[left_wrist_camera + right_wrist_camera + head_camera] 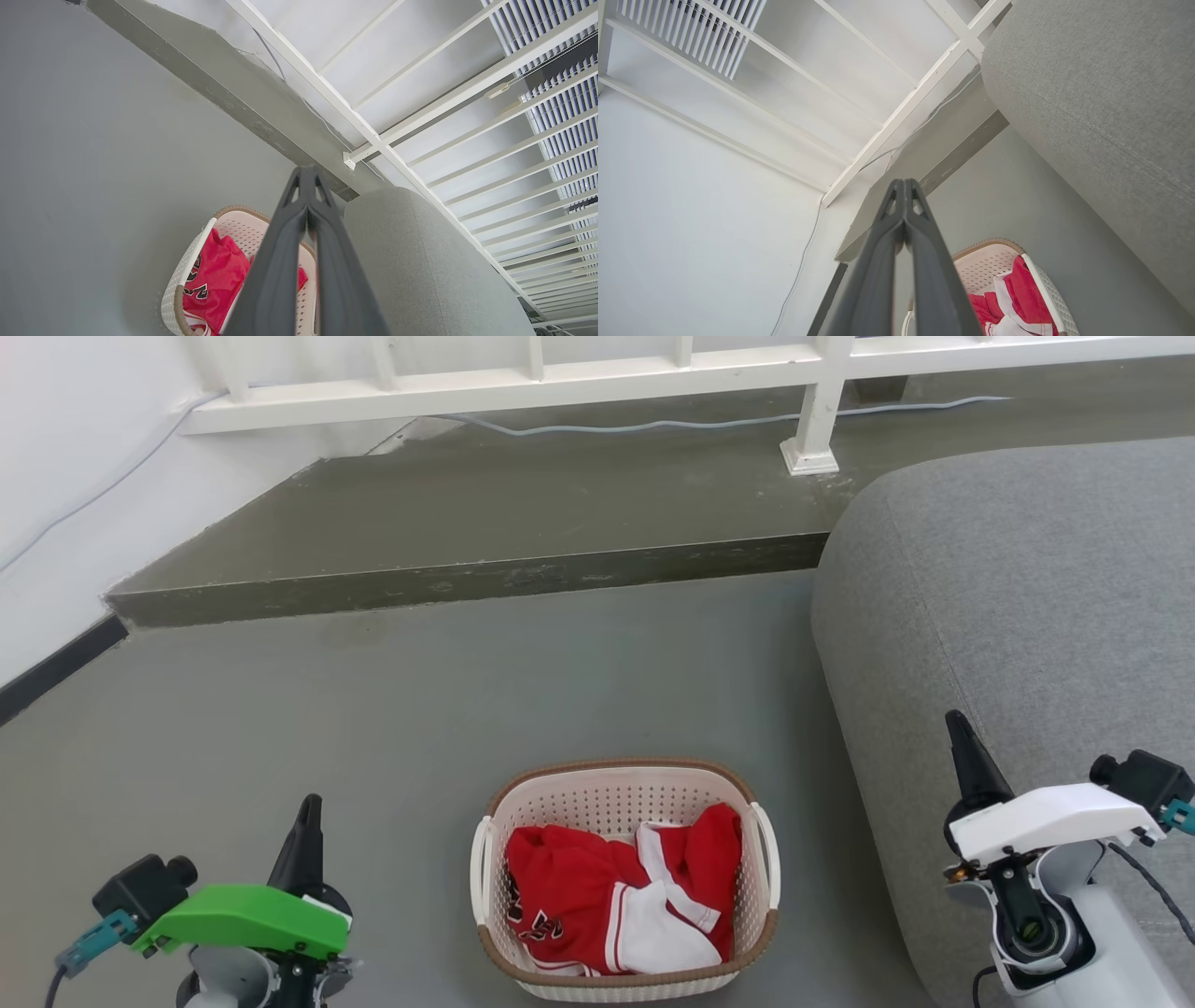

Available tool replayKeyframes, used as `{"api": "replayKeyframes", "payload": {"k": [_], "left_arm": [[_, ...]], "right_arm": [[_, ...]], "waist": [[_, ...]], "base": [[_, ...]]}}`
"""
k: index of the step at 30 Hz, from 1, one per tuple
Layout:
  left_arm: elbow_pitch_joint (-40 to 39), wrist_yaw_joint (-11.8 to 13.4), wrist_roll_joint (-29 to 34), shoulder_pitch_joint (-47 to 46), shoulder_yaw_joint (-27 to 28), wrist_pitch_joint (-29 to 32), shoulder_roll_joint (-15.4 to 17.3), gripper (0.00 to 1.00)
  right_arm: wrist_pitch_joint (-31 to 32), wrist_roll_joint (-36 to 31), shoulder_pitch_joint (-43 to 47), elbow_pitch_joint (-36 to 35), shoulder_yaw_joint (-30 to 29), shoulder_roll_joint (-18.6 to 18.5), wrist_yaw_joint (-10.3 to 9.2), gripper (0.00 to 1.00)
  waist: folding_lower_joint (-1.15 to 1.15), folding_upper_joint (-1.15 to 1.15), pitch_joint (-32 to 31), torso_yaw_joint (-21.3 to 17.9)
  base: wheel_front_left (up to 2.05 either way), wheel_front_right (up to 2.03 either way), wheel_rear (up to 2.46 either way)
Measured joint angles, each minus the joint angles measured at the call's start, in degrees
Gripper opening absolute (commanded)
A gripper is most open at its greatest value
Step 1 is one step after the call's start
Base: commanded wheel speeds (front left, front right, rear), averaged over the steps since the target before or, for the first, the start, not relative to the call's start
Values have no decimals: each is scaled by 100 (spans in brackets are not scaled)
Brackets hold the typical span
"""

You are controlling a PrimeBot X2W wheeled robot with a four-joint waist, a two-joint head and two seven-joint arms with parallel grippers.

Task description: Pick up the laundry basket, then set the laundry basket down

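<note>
— Where is the laundry basket sitting in the head view?
— On the floor, at the bottom middle, holding red clothes, just beside the grey sofa. The left gripper is hanging at the lower left and the right gripper at the lower right. I think that is so each can reach a side handle.
— And the left wrist view?
— The left gripper is pressing its jaws together, pinching nothing. The basket is peeking out low behind them.
— The right wrist view?
— The right gripper is pressing its jaws together too, empty. The basket is showing at the bottom right, below the sofa. Nothing is lifting it yet.
</note>
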Motion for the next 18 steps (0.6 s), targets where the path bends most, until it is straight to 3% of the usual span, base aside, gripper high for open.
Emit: {"api": "replayKeyframes", "payload": {"k": [18], "left_arm": [[-7, -98, -1043, -1, 333, 322, -3, 0]], "right_arm": [[321, 1046, 5, -33, -452, 141, 153, 0]], "waist": [[0, 0, -20, 59]], "base": [[0, 0, 0]]}}
